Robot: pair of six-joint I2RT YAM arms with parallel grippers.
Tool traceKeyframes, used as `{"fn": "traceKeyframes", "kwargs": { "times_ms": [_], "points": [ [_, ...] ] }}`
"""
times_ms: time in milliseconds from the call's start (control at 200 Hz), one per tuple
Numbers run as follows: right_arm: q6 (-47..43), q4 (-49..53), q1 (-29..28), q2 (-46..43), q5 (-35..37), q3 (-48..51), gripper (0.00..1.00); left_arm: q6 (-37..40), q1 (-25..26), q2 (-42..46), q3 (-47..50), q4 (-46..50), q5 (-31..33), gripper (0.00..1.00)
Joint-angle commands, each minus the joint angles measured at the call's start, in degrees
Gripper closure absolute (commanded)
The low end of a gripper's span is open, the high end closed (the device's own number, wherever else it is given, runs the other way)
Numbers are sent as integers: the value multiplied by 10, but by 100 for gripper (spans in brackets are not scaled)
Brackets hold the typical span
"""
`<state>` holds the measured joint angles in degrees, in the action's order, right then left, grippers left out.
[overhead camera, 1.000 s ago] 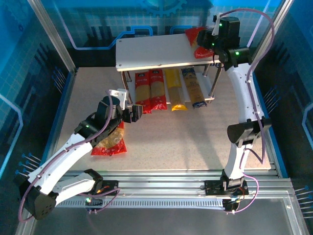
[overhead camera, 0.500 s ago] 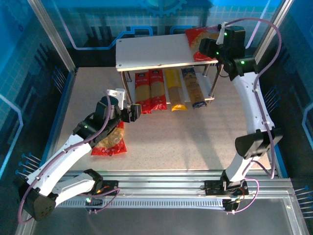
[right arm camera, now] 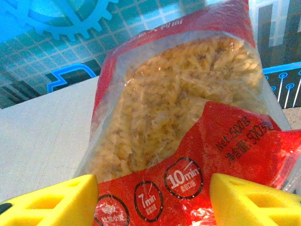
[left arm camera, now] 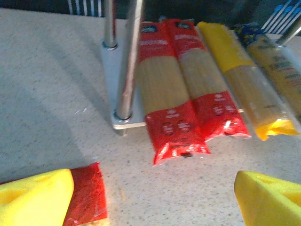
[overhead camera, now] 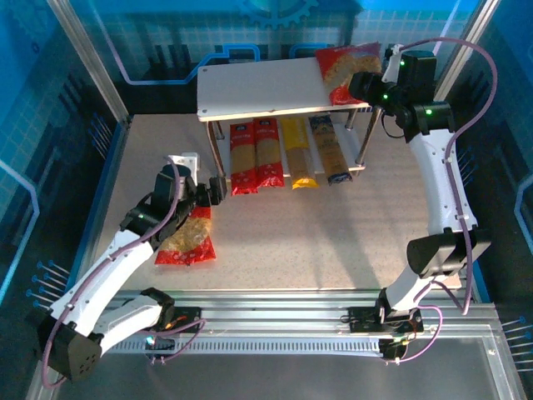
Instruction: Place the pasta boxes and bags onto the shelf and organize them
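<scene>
our right end effector has backed off, spread wide, because the plump red plastic pasta bag now lies settled atop the white two-tier shelf; left end effector, wide too, hangs beside the second red bag, ready to grasp.

Speckled beige tabletop beneath and ahead of left fingers. Blue wall panel, gear and circuit print, beyond right fingers. Aluminium frame posts at enclosure corners. Soft shadows.

Left gripper: yellow fingers spread wide, bare tabletop between.
Red bag: corner beside one finger.
Red spaghetti packs: two, side by side, ends overhanging lower board.
Yellow pack: just beside them.
</scene>
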<state>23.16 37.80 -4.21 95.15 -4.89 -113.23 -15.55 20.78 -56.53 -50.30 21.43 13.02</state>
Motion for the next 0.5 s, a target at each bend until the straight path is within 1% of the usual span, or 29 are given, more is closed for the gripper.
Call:
{"fn": "traceKeyframes", "kwargs": {
  "times_ms": [0, 145, 200, 360, 495],
  "points": [
    [9, 28, 14, -8, -20, 48, 35, -28, -29, 12, 17, 13, -26, 10],
    [13, 3, 22, -49, -25, 114, 35, -40, -48, 14, 24, 18, -18, 9],
    [11, -7, 22, -63, -37, 131, 35, -43, -50, 13, 26, 24, -12, 8],
    [8, -70, 21, -118, -83, 173, 24, -54, -51, 5, 37, 32, 6, 6],
    [12, -104, 21, -172, -92, 191, 21, -71, -52, 7, 58, 28, 21, 4]
  ]
}}
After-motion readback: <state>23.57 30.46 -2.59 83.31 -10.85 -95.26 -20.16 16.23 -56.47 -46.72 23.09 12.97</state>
